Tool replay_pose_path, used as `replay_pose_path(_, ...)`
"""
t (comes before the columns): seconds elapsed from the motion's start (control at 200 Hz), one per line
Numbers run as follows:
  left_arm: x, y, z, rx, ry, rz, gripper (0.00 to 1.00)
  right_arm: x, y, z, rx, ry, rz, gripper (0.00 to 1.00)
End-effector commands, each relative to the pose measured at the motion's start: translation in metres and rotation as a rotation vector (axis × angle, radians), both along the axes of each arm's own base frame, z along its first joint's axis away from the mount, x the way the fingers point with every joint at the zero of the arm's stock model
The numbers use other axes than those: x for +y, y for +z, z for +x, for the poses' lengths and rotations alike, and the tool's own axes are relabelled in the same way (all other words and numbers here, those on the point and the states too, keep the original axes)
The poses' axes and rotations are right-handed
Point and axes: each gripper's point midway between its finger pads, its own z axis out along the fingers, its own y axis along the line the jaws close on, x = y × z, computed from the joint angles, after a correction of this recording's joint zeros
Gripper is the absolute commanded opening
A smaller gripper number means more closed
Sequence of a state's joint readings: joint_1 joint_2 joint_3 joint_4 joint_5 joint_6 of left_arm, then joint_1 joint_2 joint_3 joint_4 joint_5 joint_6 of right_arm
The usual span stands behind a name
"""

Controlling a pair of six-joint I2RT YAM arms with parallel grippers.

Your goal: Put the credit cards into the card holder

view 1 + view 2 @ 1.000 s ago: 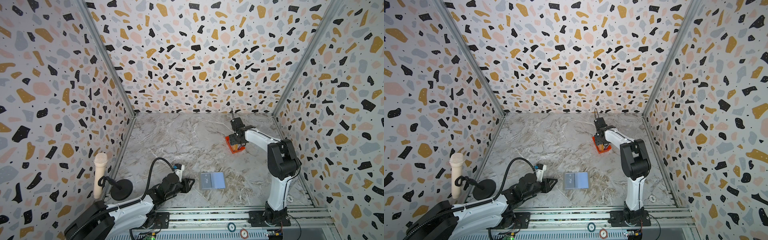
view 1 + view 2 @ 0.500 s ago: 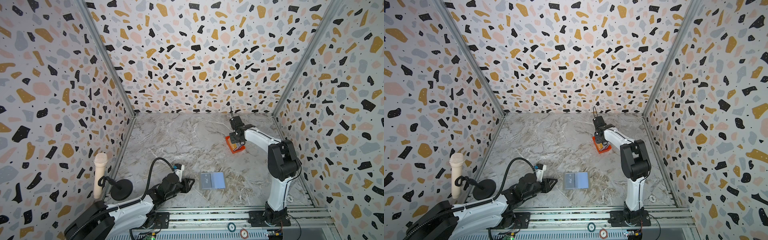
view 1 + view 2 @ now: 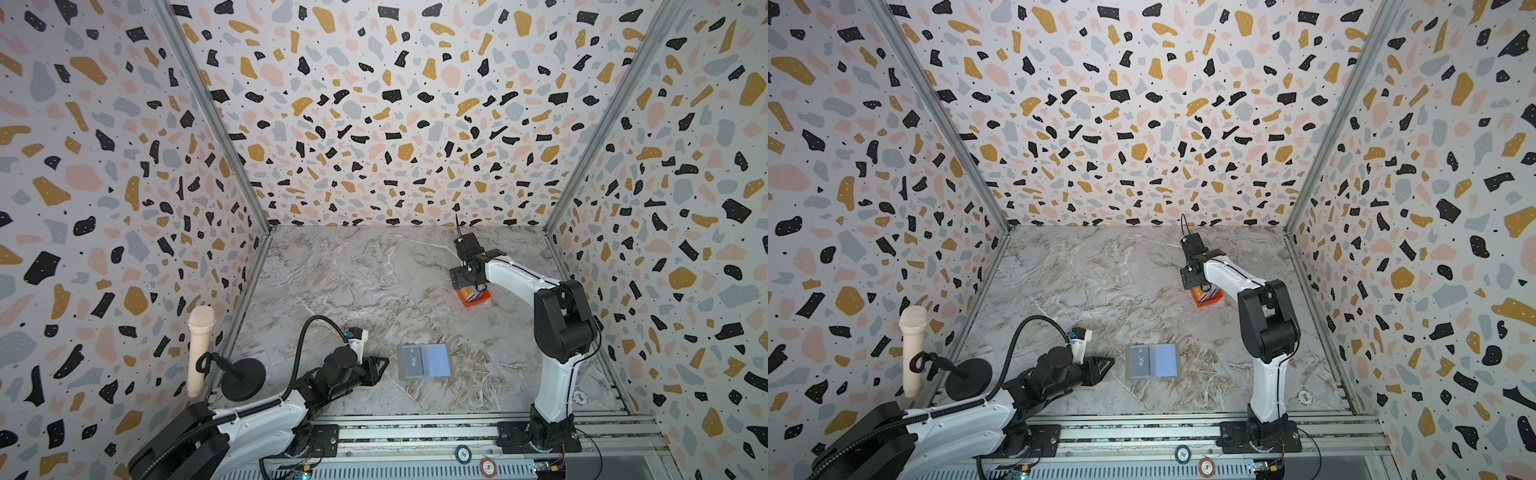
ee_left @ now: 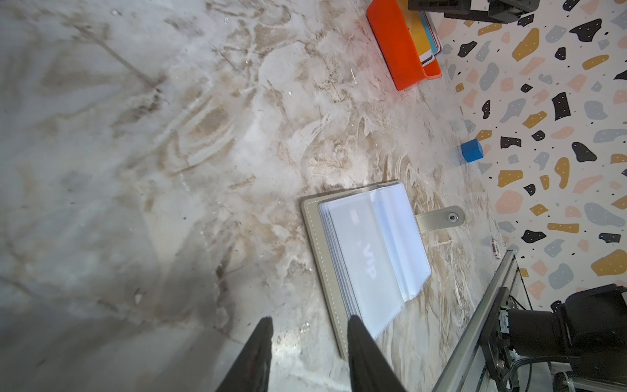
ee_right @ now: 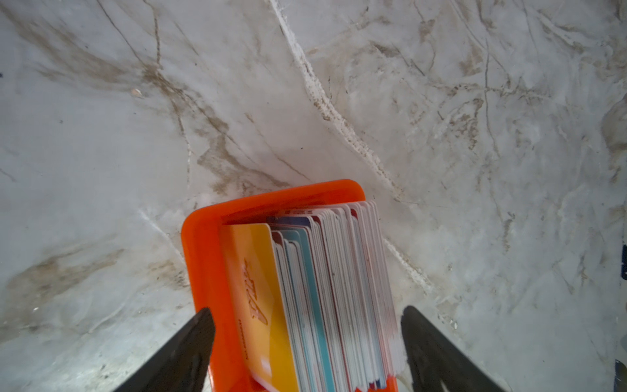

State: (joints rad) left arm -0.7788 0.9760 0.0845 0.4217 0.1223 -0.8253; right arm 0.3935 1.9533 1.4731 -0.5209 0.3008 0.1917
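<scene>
- A marble-patterned tabletop is filling the lower middle of both top views, with speckled panels walling it in
- The card holder is lying open and flat at lower centre, with a dark card marked "Vip" showing through its left clear pocket
- The left gripper is sitting low just left of the holder, jaws parted and gripping nothing
- The credit cards are standing on edge in an orange tray right of centre, well apart from the holder
- The right gripper is hanging over that tray, jaws spread wide, straddling the stack without clasping it
</scene>
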Motion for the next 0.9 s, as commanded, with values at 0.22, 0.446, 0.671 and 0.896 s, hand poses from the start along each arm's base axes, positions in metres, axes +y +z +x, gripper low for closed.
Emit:
replay_pose_path(0.22,0.003,0.002,0.003,-0.025,0.011,-0.011,0.39,-0.009,-0.03,-0.007,0.08,0.0,-0.029,0.9)
replay_pose_path(0.446,0.003,0.002,0.002,-0.026,0.011,-0.011,0.39,-0.01,-0.049,-0.013,0.123,0.006,-0.062,0.89)
replay_pose_path(0.671,0.003,0.003,0.002,-0.026,0.01,-0.015,0.39,-0.025,-0.024,-0.004,0.054,-0.044,-0.13,0.85)
replay_pose_path(0.896,0.003,0.004,0.002,-0.03,0.01,-0.018,0.39,-0.036,0.007,0.004,-0.01,-0.079,-0.161,0.84)
